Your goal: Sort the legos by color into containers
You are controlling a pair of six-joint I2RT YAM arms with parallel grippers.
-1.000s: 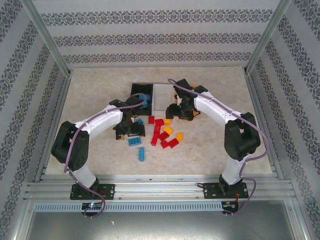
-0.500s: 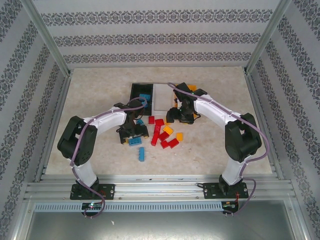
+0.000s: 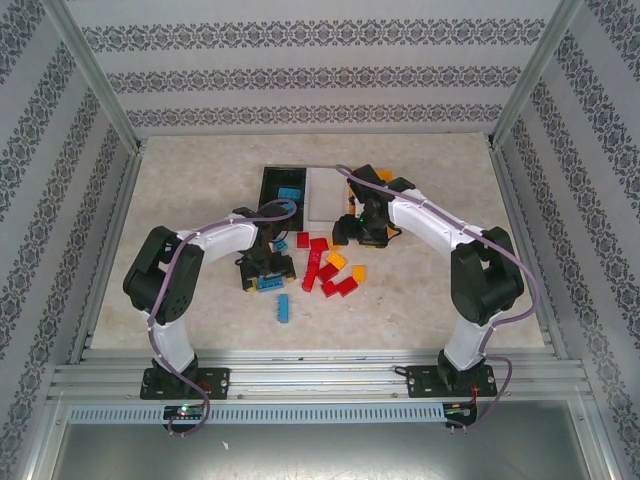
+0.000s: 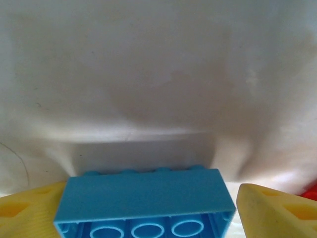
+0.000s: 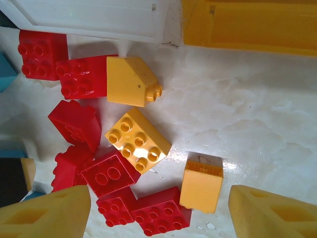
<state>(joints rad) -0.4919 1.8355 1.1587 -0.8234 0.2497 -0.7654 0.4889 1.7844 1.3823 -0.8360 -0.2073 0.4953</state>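
Observation:
My left gripper (image 3: 268,270) is low over a light blue brick (image 4: 143,198) that lies on its side on the table, open with a finger on each side of it. My right gripper (image 3: 358,235) hangs open above the mixed pile. An orange-yellow brick (image 5: 200,186) lies on its side just inside the right finger (image 5: 267,213), and red bricks (image 5: 161,213) lie between the fingers. The black bin (image 3: 268,185) holds a blue brick (image 3: 290,192). Beside it stand the white bin (image 3: 322,200) and the orange-yellow bin (image 5: 247,25), the last mostly hidden behind the right arm in the top view.
Several red bricks (image 3: 318,262) and two more orange-yellow bricks (image 5: 138,140) lie loose in front of the bins. One blue brick (image 3: 284,307) lies alone nearer the arm bases, another (image 3: 280,243) by the black bin. Metal rails frame the table.
My left gripper has moved toward the near edge and down onto the blue brick. The right gripper has shifted slightly from the bins toward the pile.

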